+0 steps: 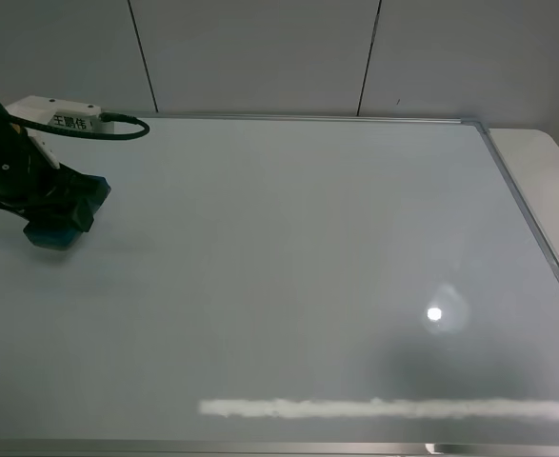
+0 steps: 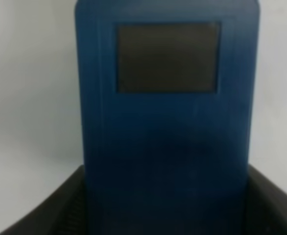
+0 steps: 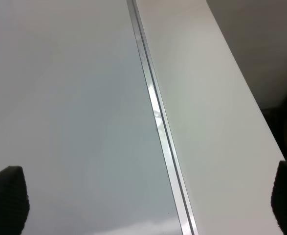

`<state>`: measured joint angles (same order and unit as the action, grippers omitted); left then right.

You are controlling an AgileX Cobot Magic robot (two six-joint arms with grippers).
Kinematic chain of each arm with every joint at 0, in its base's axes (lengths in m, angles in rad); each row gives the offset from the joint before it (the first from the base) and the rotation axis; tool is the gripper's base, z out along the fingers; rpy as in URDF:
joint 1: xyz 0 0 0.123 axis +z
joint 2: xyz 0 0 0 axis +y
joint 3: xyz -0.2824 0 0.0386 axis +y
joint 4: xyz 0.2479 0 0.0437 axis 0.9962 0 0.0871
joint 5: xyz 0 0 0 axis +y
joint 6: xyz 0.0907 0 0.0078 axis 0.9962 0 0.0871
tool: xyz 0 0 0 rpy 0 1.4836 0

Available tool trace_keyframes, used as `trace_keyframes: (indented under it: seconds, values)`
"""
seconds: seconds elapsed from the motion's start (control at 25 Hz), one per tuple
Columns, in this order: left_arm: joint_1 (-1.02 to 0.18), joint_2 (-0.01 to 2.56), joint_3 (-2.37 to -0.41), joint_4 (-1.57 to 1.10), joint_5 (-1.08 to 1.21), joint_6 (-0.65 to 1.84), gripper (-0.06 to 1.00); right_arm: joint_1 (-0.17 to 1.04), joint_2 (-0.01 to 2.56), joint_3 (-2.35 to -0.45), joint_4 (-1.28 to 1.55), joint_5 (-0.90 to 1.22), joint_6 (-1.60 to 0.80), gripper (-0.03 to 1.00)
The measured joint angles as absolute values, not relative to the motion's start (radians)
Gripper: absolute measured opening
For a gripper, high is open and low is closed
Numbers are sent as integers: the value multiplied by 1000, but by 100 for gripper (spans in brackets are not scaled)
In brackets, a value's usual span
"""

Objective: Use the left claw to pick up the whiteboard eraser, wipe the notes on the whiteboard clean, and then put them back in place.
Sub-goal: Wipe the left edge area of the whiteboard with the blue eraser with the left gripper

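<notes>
The whiteboard point(image 1: 298, 248) fills most of the exterior high view, glossy white with a silver frame. The left claw point(image 1: 65, 202) is at the board's far left and is shut on the whiteboard eraser point(image 1: 54, 231), a teal-blue block held above the board. In the left wrist view the eraser point(image 2: 167, 122) fills the picture, with a dark patch on its top and a black finger point(image 2: 45, 210) at each side. No notes show anywhere on the board. The right gripper point(image 3: 148, 205) is open and empty above the board's right frame point(image 3: 158, 122); it is out of the exterior view.
A white glare streak point(image 1: 384, 409) lies along the board's near edge and a round light spot point(image 1: 434, 313) sits farther up the board. A white table strip point(image 1: 536, 162) runs beyond the board's right frame. A grey panelled wall point(image 1: 260, 48) stands behind.
</notes>
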<state>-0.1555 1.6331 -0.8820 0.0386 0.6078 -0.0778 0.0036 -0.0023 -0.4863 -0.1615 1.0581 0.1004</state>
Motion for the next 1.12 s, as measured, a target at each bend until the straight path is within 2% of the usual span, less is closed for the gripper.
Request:
trace_keyframes:
  seconds: [0.28, 1.0, 1.04, 1.08, 1.12]
  values:
    - [-128, 1663, -773, 44, 471, -50, 55, 4, -2, -486, -162, 1058, 100, 99]
    - [-128, 1699, -771, 44, 430, 0, 55, 4, -2, -486, -162, 1058, 100, 99]
    - [-128, 1699, -771, 44, 433, 11, 57, 4, -2, -486, -162, 1058, 100, 99]
    - [-128, 1699, -771, 44, 434, 27, 63, 4, -2, -486, -162, 1058, 100, 99]
    - [-128, 1699, -771, 44, 434, 40, 76, 4, -2, -486, -162, 1058, 100, 99]
